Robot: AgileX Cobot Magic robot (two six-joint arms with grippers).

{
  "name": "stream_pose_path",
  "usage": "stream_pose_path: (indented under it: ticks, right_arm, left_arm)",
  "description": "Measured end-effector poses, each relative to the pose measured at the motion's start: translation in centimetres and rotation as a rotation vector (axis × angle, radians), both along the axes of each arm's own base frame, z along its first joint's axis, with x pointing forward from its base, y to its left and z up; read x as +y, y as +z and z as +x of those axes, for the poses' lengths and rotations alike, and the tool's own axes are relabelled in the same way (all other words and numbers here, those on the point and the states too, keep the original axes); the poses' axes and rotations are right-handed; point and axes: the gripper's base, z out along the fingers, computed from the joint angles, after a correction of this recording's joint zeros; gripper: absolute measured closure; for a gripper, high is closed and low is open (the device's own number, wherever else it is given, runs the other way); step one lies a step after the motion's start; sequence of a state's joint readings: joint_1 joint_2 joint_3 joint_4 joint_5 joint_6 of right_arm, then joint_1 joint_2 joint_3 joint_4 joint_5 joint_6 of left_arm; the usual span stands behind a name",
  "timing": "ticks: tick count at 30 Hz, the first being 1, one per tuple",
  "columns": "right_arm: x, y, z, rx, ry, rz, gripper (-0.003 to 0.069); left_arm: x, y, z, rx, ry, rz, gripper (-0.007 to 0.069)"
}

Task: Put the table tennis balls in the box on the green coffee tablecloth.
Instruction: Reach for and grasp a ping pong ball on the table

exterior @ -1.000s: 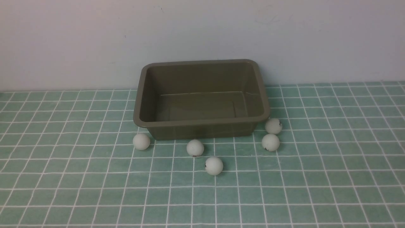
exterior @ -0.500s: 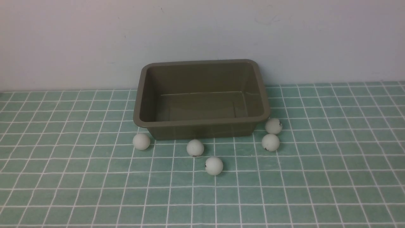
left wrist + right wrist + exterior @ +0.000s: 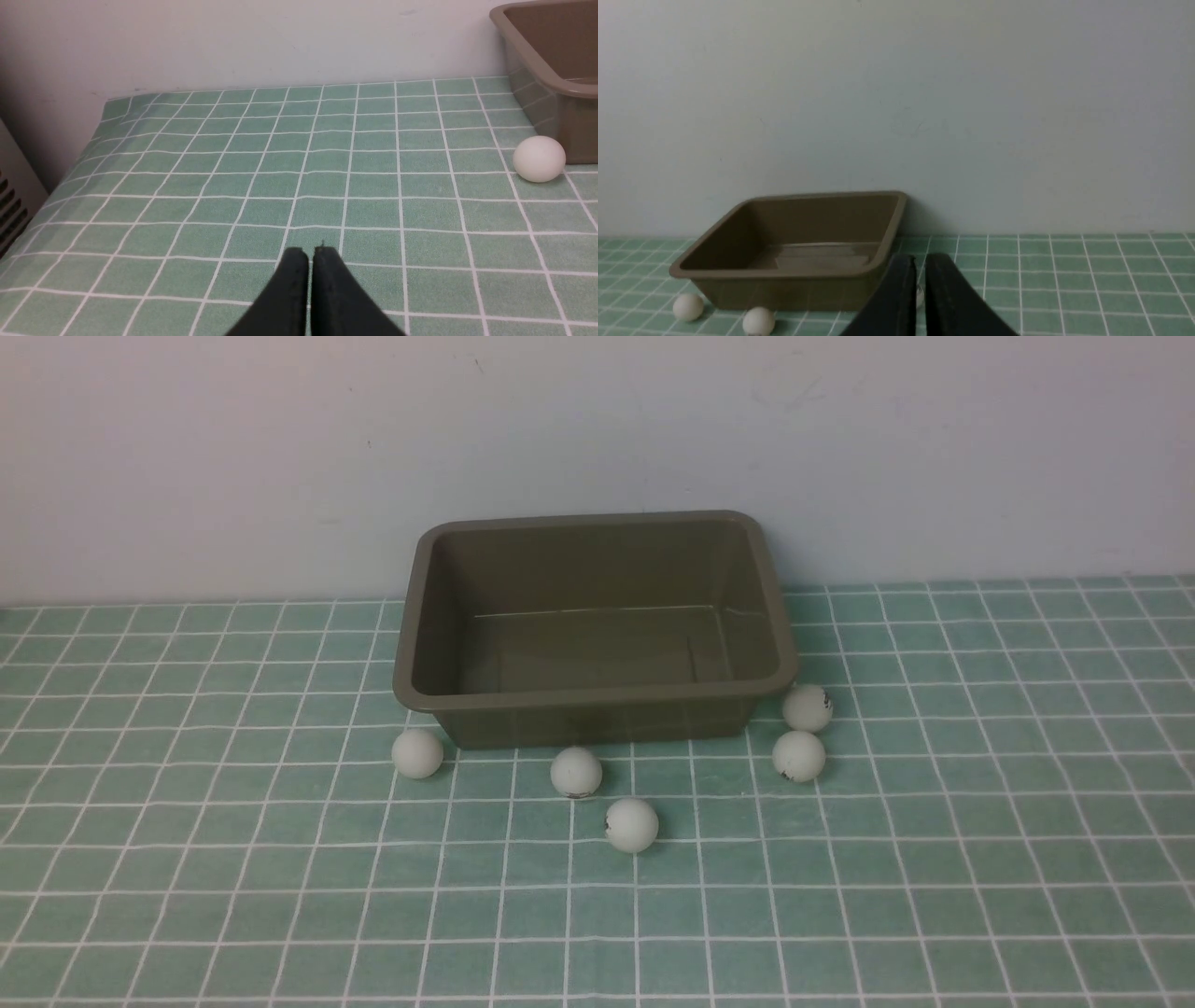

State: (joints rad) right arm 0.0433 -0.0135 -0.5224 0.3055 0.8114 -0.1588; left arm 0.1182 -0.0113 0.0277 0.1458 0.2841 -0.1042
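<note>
A: Checking layout: five matte white balls (image 3: 576,772), some with dark marks, lie on the green checked cloth (image 3: 934,859), all outside, near the front wall of the empty brown box (image 3: 597,721).
B: Short carries, probably deliberate. Left fingers (image 3: 292,284) closed; right fingers (image 3: 899,289) slightly parted, gripping nothing.

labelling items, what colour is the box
The box is olive-brown; front view shows it best.

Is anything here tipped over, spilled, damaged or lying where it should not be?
Nothing stands out. The box stands upright and empty on the green coffee tablecloth, and all five table tennis balls lie on the cloth by its near side.
</note>
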Motion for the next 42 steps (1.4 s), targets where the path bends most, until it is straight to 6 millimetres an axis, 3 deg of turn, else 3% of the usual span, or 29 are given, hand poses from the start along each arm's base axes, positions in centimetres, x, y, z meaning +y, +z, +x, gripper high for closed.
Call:
stream_pose_path:
  ticks: [4, 9, 19, 25, 35, 42]
  right_arm:
    - [0.4, -0.1, -0.1, -0.003, 0.053, -0.065, 0.0423]
    - [0.8, 0.0, -0.2, -0.014, 0.091, -0.040, 0.0330]
    - [0.7, 0.5, -0.2, -0.064, 0.080, -0.021, 0.0321]
    - [0.9, -0.1, -0.3, 0.001, 0.105, -0.038, 0.0321]
    - [1.1, -1.0, -0.5, 0.054, 0.157, -0.189, 0.0321]
    - [1.1, -1.0, -0.5, 0.042, 0.162, -0.226, 0.0320]
  left_arm:
    - [0.0, 0.0, 0.0, 0.000, 0.000, 0.000, 0.0629]
    - [0.0, 0.0, 0.0, 0.000, 0.000, 0.002, 0.0629]
    - [0.0, 0.1, 0.0, -0.012, -0.002, 0.002, 0.0629]
    - [-0.1, 1.0, 0.2, -0.124, -0.009, -0.037, 0.0629]
    - [-0.3, 1.9, 0.2, -0.261, 0.008, -0.341, 0.0629]
    - [-0.4, 2.6, 0.2, -0.348, -0.011, -0.429, 0.0629]
